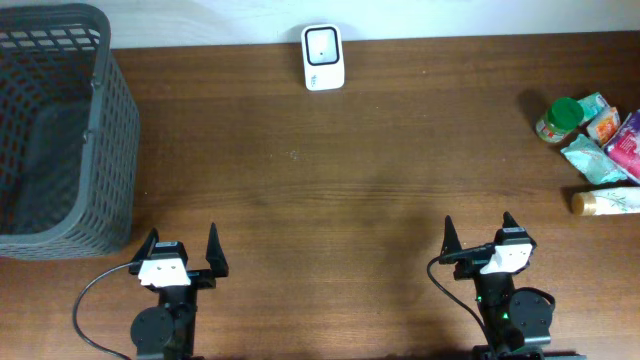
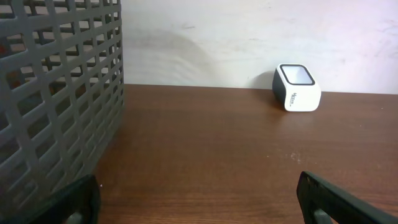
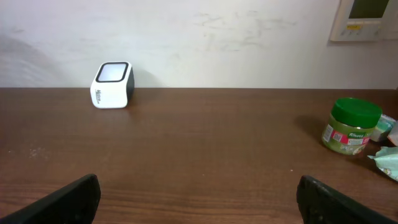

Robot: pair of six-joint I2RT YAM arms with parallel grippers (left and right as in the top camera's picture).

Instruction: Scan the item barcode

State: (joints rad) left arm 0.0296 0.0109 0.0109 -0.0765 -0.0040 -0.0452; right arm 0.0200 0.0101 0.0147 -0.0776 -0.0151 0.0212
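Observation:
A white barcode scanner point(image 1: 323, 57) with a dark window stands at the table's far edge, also seen as the scanner point(image 2: 296, 88) in the left wrist view and the scanner point(image 3: 112, 84) in the right wrist view. Grocery items lie at the far right: a green-lidded jar point(image 1: 558, 120), teal and pink packets point(image 1: 600, 140) and a pale tube point(image 1: 606, 201). The jar point(image 3: 350, 126) shows ahead and to the right of my right gripper. My left gripper point(image 1: 182, 244) and right gripper point(image 1: 478, 226) sit near the front edge, both open and empty.
A dark grey mesh basket point(image 1: 55, 130) fills the far left corner, and its wall point(image 2: 56, 93) looms close on the left of the left wrist view. A wall panel point(image 3: 364, 18) hangs behind the table at the right.

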